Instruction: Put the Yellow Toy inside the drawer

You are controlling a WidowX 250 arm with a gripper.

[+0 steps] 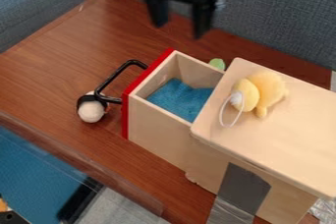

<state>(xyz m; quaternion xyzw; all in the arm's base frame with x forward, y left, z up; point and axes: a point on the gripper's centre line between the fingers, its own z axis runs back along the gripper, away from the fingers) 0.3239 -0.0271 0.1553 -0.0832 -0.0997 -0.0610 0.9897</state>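
Right now the yellow toy (267, 89) sits on the cabinet top (295, 134), just beside the open drawer (167, 125) — down and to the right of the end effector (179, 30) in the view. Its long axis seems to run roughly away from the drawer, white loop (229, 117) nearest the opening. Beyond the drawer's far side, the end effector hangs with fingers well apart, holding and touching nothing; it probably needs to cross toward the toy first.
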